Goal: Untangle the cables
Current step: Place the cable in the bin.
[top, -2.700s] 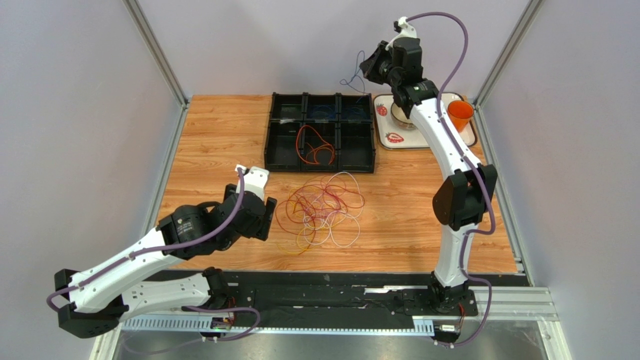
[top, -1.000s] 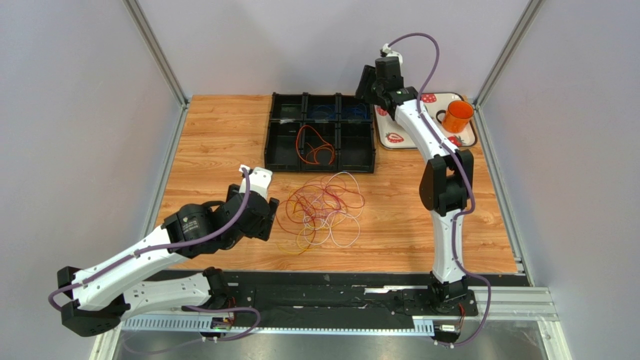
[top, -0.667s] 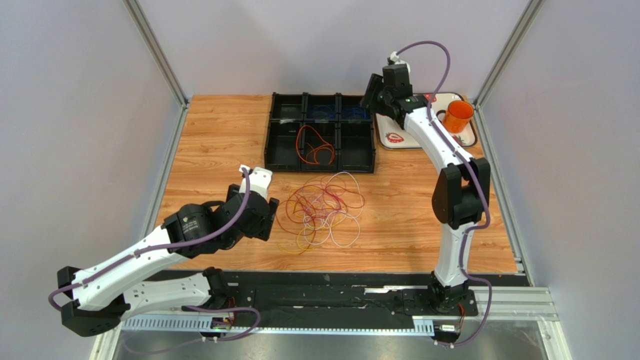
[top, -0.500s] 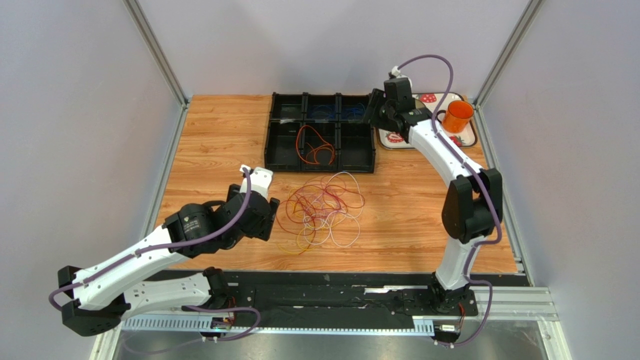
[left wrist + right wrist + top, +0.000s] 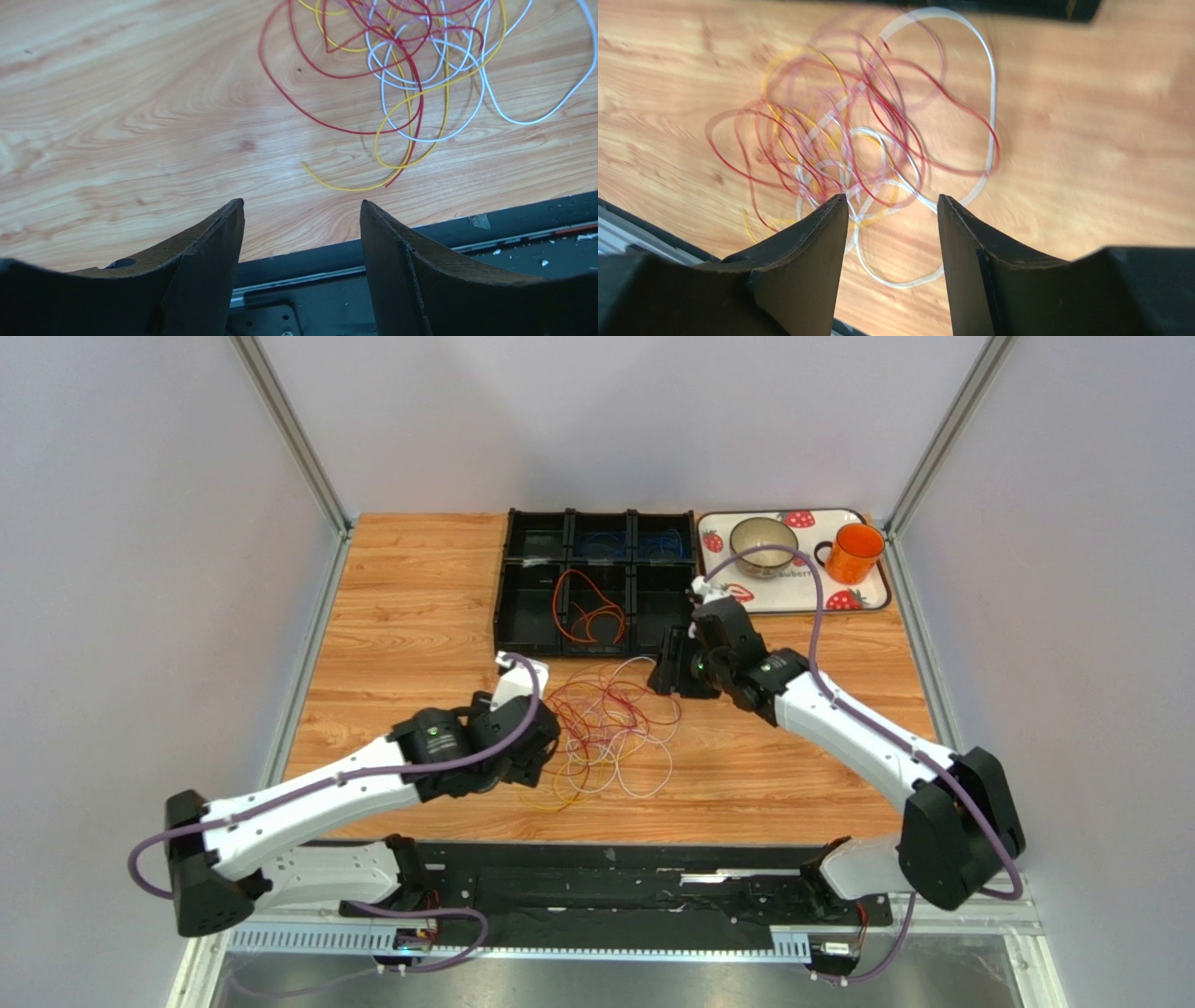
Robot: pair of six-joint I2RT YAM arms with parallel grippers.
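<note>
The left tool (image 5: 542,746) and right tool (image 5: 672,667) are seen apart and empty; a single outlying loop of the cables (image 5: 612,727) is best pinched, not the knot.

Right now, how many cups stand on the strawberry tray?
1: an orange cup on the right half of the tray; the pale thing on its left half is a bowl. None seems hidden.

Cables (image 5: 610,725) on table (image 5: 407,616); divided box (image 5: 502,616) behind; tray (image 5: 877,595) far right
</note>
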